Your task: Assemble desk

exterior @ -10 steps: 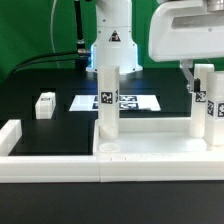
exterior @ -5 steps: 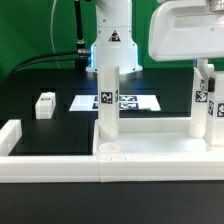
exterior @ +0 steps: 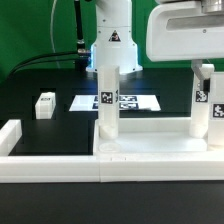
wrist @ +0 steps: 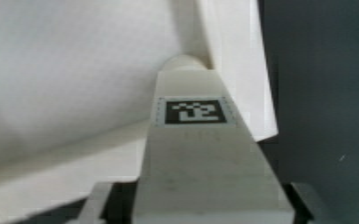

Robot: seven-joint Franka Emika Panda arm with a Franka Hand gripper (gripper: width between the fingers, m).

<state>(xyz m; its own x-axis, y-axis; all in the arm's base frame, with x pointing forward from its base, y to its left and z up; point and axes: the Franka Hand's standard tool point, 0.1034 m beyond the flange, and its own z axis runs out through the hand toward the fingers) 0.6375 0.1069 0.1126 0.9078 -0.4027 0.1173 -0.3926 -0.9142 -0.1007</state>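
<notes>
Tool (wrist: 202,200): fingers clamped on white square plastic block leg (exterior: 203,105), which hangs upright below tool. Judged reason: screwing leg into corner of white flat rimmed desk panel (exterior: 150,148) beneath. Two other white upright legs stand on panel, one well aside.

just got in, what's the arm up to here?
Desk assembly, mid-way. The hand is closed on one leg, holding it upright at the tabletop end on the exterior view's right. Two other legs already stand upright on the tabletop. A fourth leg lies loose on the table, untouched.
</notes>
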